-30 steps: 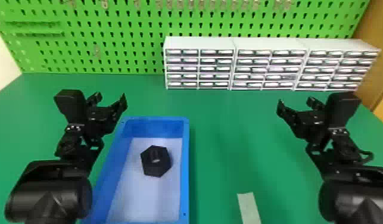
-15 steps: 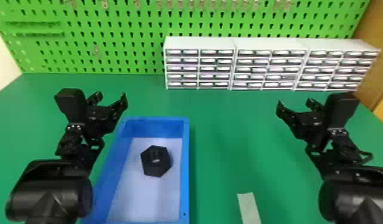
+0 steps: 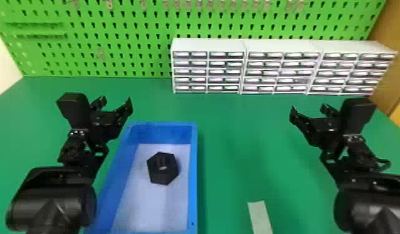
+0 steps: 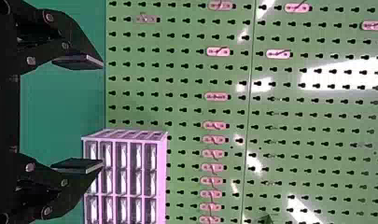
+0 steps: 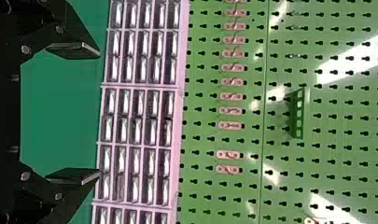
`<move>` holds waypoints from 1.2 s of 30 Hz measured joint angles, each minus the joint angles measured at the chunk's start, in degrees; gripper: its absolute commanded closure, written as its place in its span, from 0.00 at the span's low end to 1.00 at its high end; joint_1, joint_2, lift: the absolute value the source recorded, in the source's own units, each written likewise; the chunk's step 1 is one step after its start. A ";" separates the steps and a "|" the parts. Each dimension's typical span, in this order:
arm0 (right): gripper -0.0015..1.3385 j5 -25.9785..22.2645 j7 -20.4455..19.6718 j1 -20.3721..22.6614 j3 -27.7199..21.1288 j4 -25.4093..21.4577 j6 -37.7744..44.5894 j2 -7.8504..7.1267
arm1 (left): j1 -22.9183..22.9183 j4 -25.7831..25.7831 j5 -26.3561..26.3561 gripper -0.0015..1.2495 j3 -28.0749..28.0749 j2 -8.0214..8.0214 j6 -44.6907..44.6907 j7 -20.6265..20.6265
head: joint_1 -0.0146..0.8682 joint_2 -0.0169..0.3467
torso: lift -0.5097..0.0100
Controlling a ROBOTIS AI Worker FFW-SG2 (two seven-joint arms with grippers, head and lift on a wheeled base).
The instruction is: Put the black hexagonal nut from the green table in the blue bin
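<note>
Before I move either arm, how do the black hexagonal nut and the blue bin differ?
The nut is black and six-sided with a hole; the bin is blue, roughly rectangular and open on top. The nut is much smaller than the bin. The nut lies on the bin's pale floor, while the bin sits on the green table. Neither is held in any jaws.

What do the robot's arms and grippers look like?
The left arm and right arm are black, with fat, rounded parts like cans. The left gripper and right gripper are black too, each with two flat fingers and little round bolts.
</note>
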 measured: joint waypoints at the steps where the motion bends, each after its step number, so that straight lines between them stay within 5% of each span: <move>1: 0.29 -0.03 0.00 0.00 -0.05 0.00 0.00 0.00 | 0.00 0.01 0.02 0.40 -0.01 0.00 0.00 0.00 | 0.79 0.19 | 0.79; 36: 0.28 -0.44 -0.05 0.10 -0.15 -0.09 0.09 0.18 | 0.61 0.02 0.61 0.40 -0.04 0.00 0.00 0.00 | 0.79 0.19 | 0.79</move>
